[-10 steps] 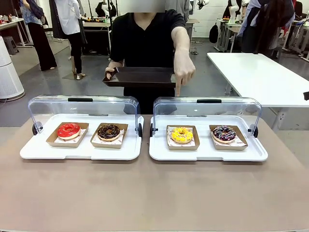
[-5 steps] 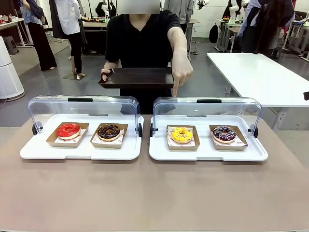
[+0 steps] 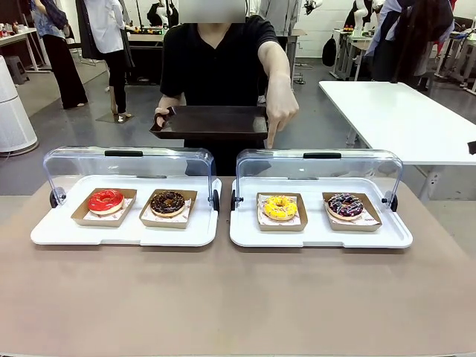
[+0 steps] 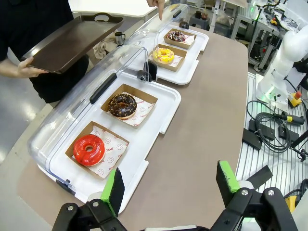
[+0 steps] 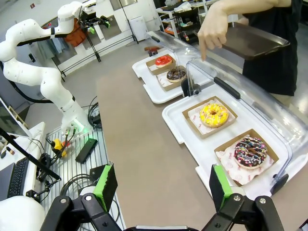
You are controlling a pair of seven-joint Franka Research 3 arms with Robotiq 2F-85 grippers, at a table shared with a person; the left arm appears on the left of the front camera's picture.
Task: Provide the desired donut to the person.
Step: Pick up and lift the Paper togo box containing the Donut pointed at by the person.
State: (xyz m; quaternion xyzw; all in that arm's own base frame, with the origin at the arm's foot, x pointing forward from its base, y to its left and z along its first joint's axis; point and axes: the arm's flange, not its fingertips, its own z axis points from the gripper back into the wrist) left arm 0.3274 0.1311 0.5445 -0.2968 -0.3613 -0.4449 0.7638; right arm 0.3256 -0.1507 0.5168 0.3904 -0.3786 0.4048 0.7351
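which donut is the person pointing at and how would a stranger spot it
Find the white display tray on the robot's right. On its left side, below the person's pointing finger, sits the donut. It's the only yellow one.

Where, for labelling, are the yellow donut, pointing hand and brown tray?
yellow donut [image 3: 271, 209], front view, icing left of hole
pointing hand [image 3: 282, 111], front view, back of hand
brown tray [image 3: 212, 134], front view, near wall
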